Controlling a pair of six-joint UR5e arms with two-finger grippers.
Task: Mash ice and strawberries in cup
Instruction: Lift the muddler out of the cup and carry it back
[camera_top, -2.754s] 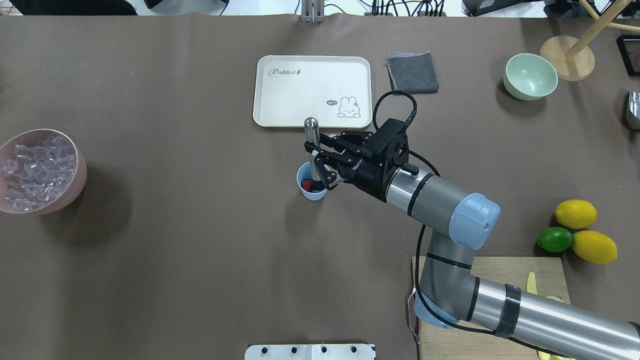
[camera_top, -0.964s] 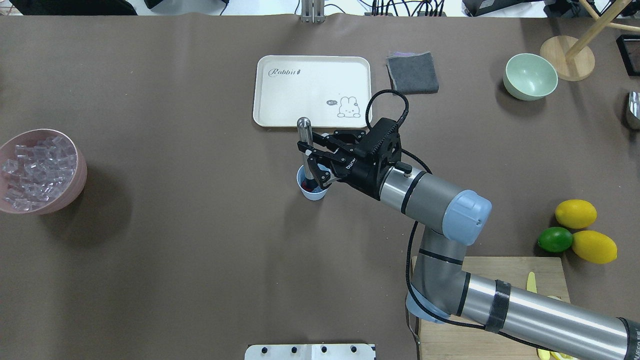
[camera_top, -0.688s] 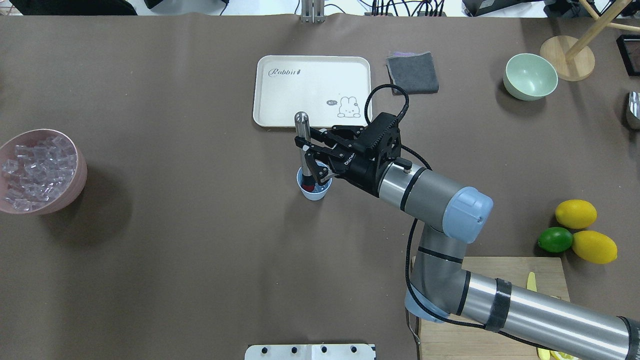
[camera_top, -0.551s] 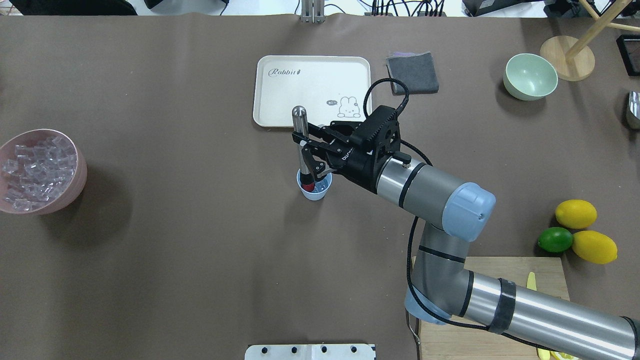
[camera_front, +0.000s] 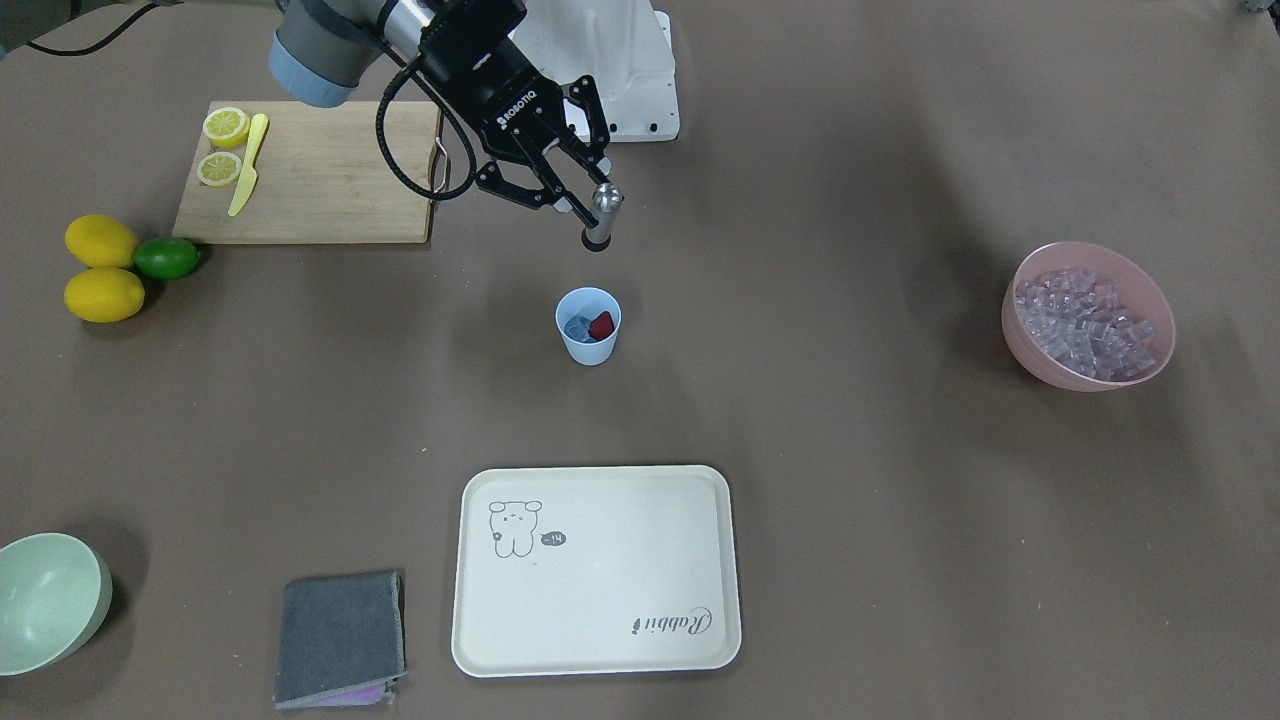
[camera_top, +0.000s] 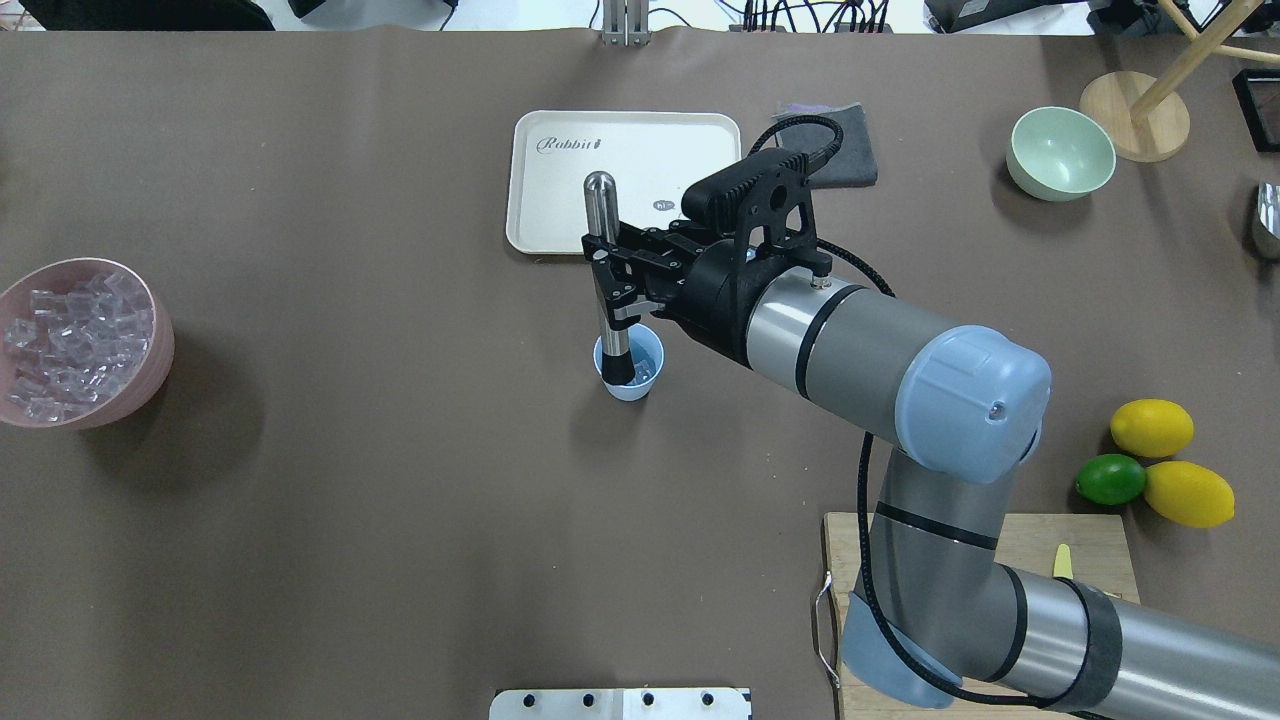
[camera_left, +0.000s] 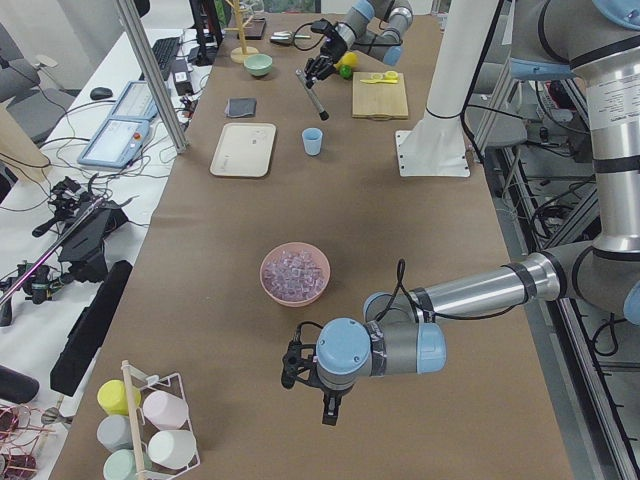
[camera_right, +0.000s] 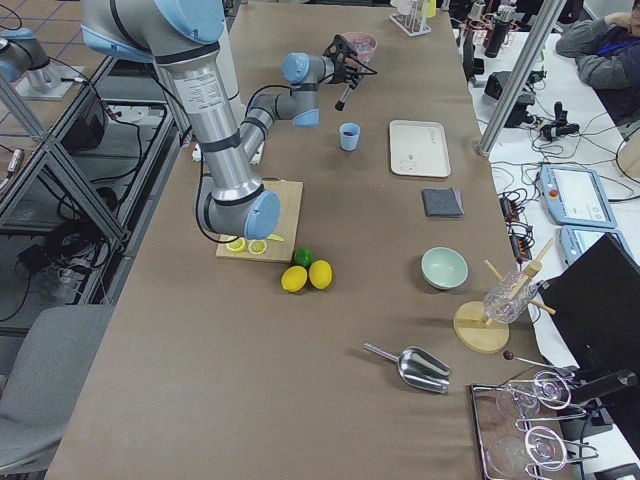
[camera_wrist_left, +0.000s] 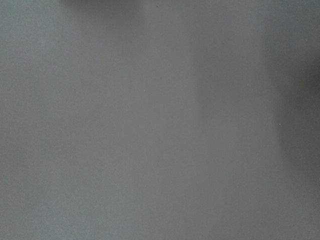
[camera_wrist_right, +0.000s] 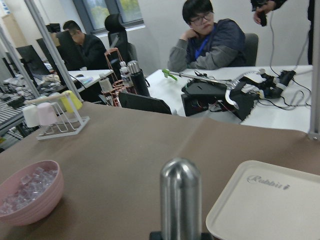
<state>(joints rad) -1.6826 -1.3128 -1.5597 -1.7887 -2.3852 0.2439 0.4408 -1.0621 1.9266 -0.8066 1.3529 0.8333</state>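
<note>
The light-blue cup (camera_front: 588, 350) stands mid-table with the red strawberry (camera_front: 601, 324) and a few ice cubes (camera_front: 576, 327) inside. My right gripper (camera_front: 590, 208) is shut on a steel muddler (camera_front: 600, 218) and holds it upright in the air above the cup, clear of the rim. In the overhead view the muddler (camera_top: 604, 270) overlaps the cup (camera_top: 632, 392). The right wrist view shows the muddler's rounded top (camera_wrist_right: 181, 200). My left gripper (camera_left: 298, 365) hangs near the table's left end; it is open.
A pink bowl (camera_top: 160, 335) full of ice stands far left. A cream tray (camera_top: 560, 180), a grey cloth (camera_top: 850, 150) and a pale green bowl (camera_top: 1060, 152) lie beyond the cup. Lemons (camera_top: 1150, 428), a lime (camera_top: 1110, 480) and a cutting board (camera_front: 320, 170) are on the right.
The right gripper has lifted the muddler straight up out of the cup, where its tip was beside the strawberry. The cup has stayed in place.
</note>
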